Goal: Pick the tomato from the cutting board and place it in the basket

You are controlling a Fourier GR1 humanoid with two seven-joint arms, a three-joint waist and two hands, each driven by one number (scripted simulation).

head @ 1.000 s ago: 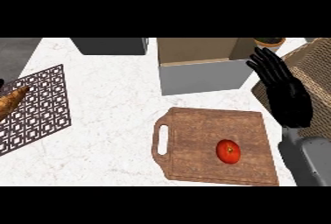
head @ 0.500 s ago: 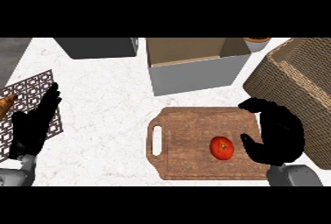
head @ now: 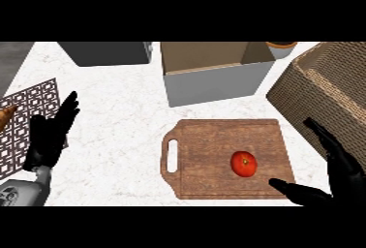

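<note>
Change: half a second ago the right hand point(head: 336, 181) hovered curled above the cutting board's right part, close beside the tomato; now it sits lower and further right, at the board's lower right corner, and it has opened out.
Right hand: spread, fingers straight along the board's right edge, thumb reaching in over the board's lower edge; it holds nothing and does not touch the tomato.
Tomato: the tomato point(head: 244, 163) lies on the cutting board point(head: 207, 145), right of its middle, in the same place as in both earlier views, untouched.
Basket: the wicker basket point(head: 322, 87) stands at the far right, just beside the board's upper right corner, with nothing of the task in it.
Left hand: the left hand point(head: 50, 135) rests open at the left, fingers up, over the edge of the patterned trivet point(head: 25, 109), much as half a second ago.
Other things: a grey open box point(head: 214, 80) stands on the desk point(head: 121, 126) just behind the board.
Meaning: judged from this, the pick is not yet made; the open hand frames the tomato from the lower right, so closing in is still to come.
Task stage: early, 0 of 2 steps done.
</note>
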